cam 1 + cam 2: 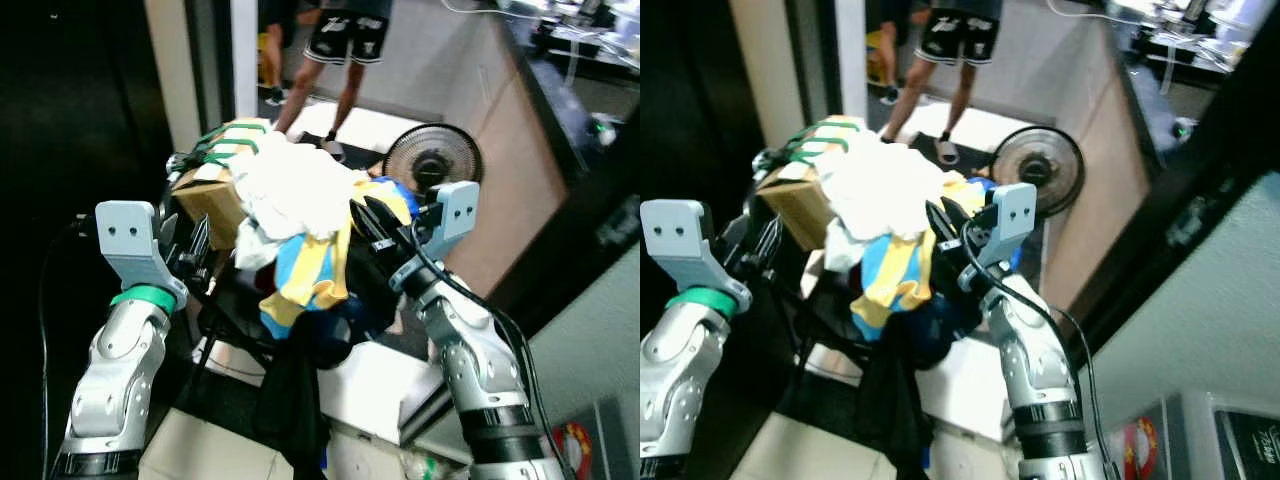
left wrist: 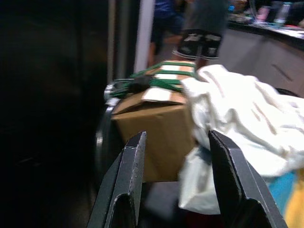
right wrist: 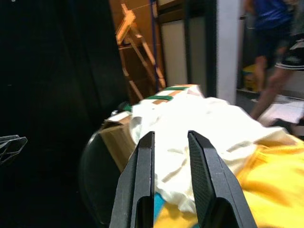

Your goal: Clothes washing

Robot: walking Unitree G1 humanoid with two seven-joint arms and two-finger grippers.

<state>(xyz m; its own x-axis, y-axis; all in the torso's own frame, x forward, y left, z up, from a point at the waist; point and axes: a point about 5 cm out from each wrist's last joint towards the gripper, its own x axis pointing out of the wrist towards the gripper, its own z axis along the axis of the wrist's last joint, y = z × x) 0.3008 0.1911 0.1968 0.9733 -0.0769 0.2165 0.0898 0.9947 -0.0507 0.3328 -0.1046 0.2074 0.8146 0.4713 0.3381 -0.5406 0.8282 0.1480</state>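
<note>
**Both grippers raised at the laundry pile, nothing held**

Laundry pile (image 1: 300, 215) sits straight ahead of the robot, heaped on a dark stand. Top layer: white garment (image 1: 290, 185). Below it, draped down the front: yellow and blue garment (image 1: 310, 270). Dark cloth (image 1: 295, 400) hangs from the bottom of the heap toward the floor.

Cardboard box (image 1: 215, 195) touches the pile on the robot's left side; green straps (image 1: 230, 145) cross its top.

Left gripper (image 2: 178, 180): raised, left of the pile, near the box. Wrist view shows its 2 fingers set wide apart, box and white garment framed in the gap, no contact.

Right gripper (image 3: 170, 175): raised on the pile's right side, fingers (image 1: 375, 222) lying just at the yellow cloth's edge. Wrist view shows a narrow gap between the fingers, nothing clamped.

Background: round black fan (image 1: 432, 158) behind the pile to the right, beside a beige wall. A person's legs (image 1: 340, 80) in dark shorts stand on the floor beyond.
</note>
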